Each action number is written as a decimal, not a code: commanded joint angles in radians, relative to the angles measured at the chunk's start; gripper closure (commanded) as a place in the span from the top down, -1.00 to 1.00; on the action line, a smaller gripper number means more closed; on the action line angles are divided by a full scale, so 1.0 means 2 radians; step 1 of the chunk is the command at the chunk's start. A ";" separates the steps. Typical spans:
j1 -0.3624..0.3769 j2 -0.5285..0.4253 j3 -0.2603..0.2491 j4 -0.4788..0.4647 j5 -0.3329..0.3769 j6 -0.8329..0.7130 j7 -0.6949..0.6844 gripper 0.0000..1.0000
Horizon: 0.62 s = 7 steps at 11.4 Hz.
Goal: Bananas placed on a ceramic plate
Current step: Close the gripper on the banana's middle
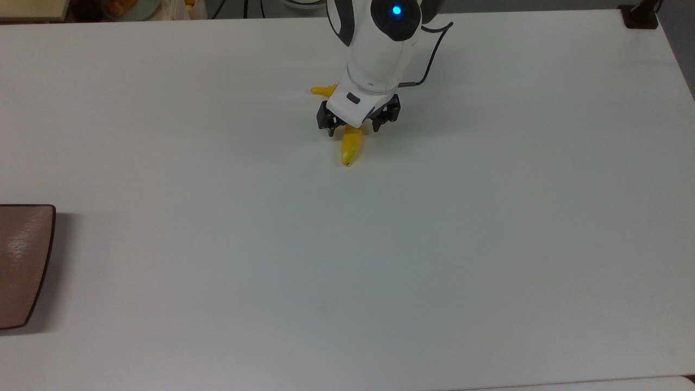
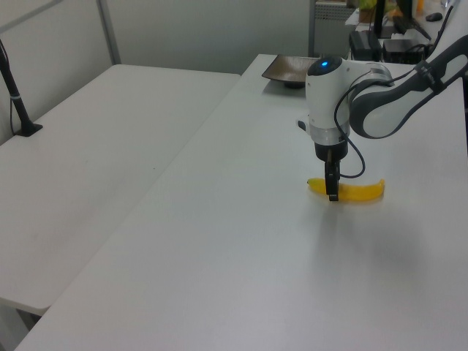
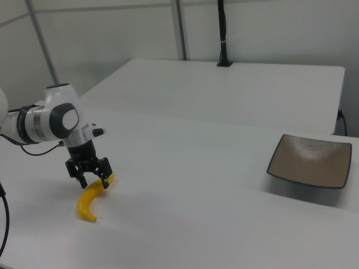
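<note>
Grasp step. Tool [image 1: 351, 126] low over banana [image 1: 350, 151], fingers apart, straddling its middle; fruit flat on counter [image 1: 380, 260]. Ceramic plate [image 1: 21, 260] well apart, at 9 o'clock in the top view. Next, likely: pinch shut, lift, carry to plate.

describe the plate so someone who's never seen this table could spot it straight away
Start at the big white table. In the right view, the squarish glossy tan-brown ceramic plate sits near the right view's right edge, far from the slim curved yellow banana under the black two-finger gripper. Its thin dark rim and rounded corners mark it out.
</note>
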 commanded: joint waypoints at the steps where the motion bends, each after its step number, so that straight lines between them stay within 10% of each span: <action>1: -0.002 -0.009 0.002 -0.013 -0.011 0.009 0.018 0.11; 5: -0.005 -0.010 0.002 -0.012 -0.010 0.006 0.032 -0.96; 7: -0.010 -0.012 0.002 -0.009 -0.008 0.004 0.032 -1.00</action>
